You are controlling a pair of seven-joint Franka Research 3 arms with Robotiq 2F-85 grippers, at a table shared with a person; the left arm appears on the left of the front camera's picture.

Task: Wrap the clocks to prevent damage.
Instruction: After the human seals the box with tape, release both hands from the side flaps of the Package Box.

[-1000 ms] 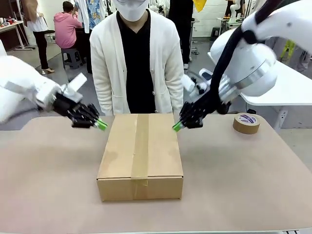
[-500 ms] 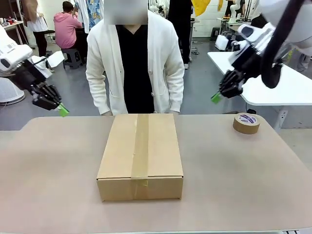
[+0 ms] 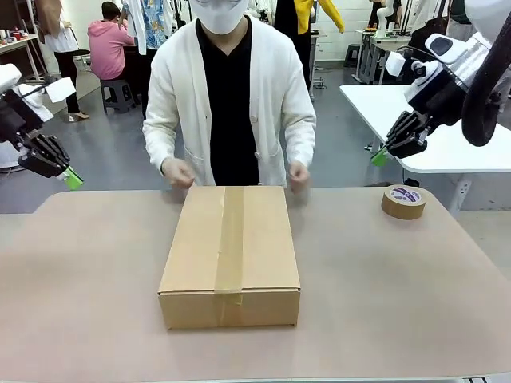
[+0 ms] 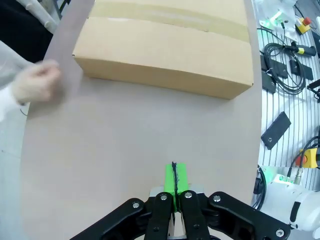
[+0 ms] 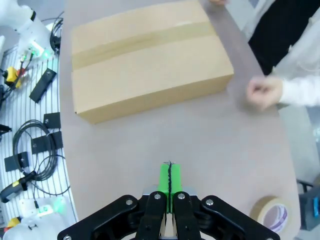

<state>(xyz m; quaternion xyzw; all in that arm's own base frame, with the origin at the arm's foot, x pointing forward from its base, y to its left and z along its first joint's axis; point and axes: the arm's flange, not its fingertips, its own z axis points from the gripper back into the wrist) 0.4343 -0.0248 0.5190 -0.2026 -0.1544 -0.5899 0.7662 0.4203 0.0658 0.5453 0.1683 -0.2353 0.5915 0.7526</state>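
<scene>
L gripper (image 3: 70, 177) pinched shut, empty, off table's L edge. Box (image 3: 230, 251) sits mid-table, top taped; clocks likely packed inside, unseen. Person's hands (image 3: 177, 171) at its far edge. Tape (image 3: 403, 201) R. R gripper (image 3: 378, 156) closed, empty, raised. Looks nearly done.

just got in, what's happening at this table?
A taped box sits shut mid-table, with a tape roll off to the robot's right. Both grippers hang raised off the table's sides, empty, fingers shut: left gripper, right gripper. The person at the far side has both hands at the box's far edge, one hand near each far corner, not clearly gripping it.
</scene>
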